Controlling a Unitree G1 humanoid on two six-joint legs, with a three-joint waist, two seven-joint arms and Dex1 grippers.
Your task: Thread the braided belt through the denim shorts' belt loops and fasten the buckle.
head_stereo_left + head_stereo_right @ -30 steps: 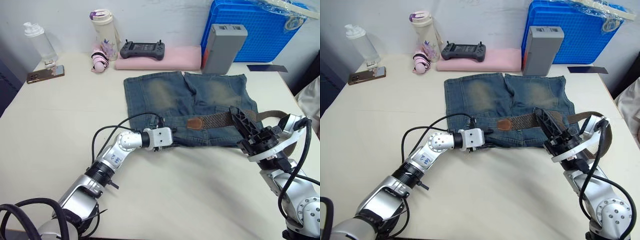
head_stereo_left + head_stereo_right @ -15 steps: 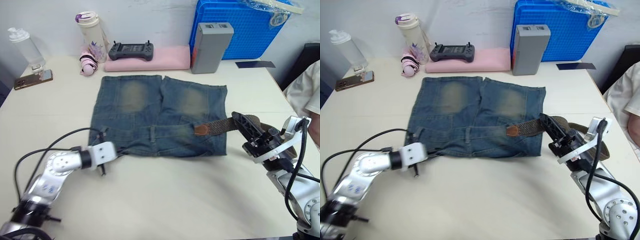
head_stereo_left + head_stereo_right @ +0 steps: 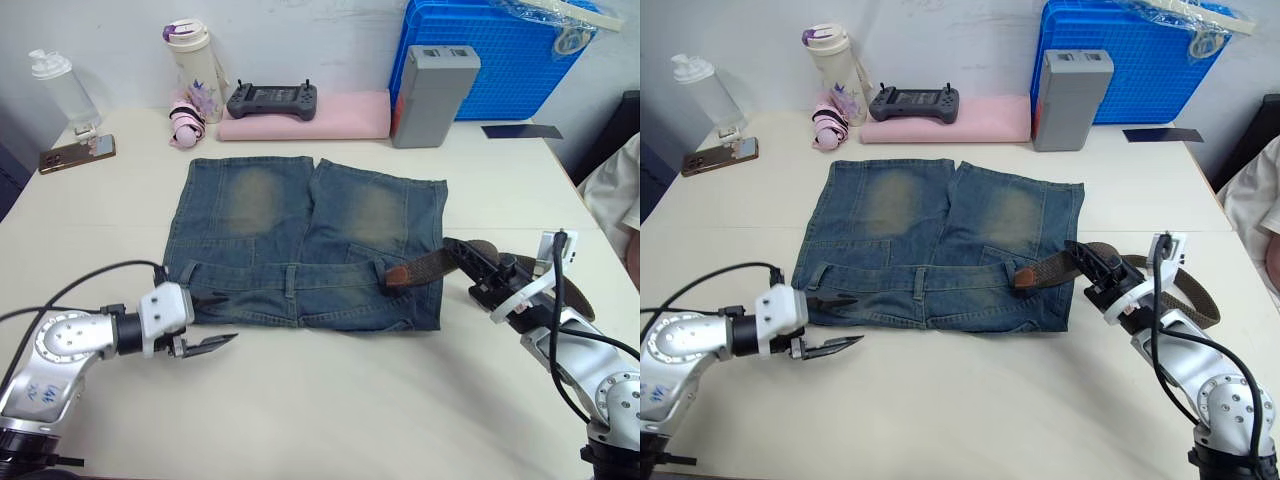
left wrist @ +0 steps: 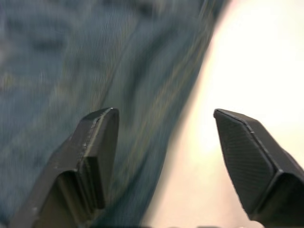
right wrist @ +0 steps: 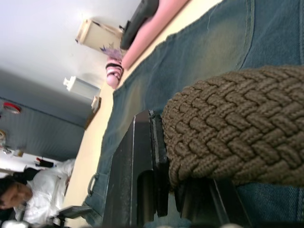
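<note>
The denim shorts lie flat on the white counter, waistband toward the near edge and legs pointing far.

The braided belt crosses the right end of the waistband. Its brown leather tip rests on the denim just short of a belt loop, and the rest of the strap trails off the shorts to the right, curving along the counter beside the right arm. The buckle cannot be made out.

The right end effector is at the right edge of the shorts, its black fingers closed on the belt; the right wrist view shows the woven strap pressed against a finger.

The left end effector sits at the near left corner of the shorts with its two fingers spread apart and nothing between them. One finger lies over the denim hem, the other over bare counter, as the left wrist view also shows.

Along the far edge stand a clear bottle, a phone, a tumbler, a game controller on a pink pad, a grey box and a blue crate.
</note>
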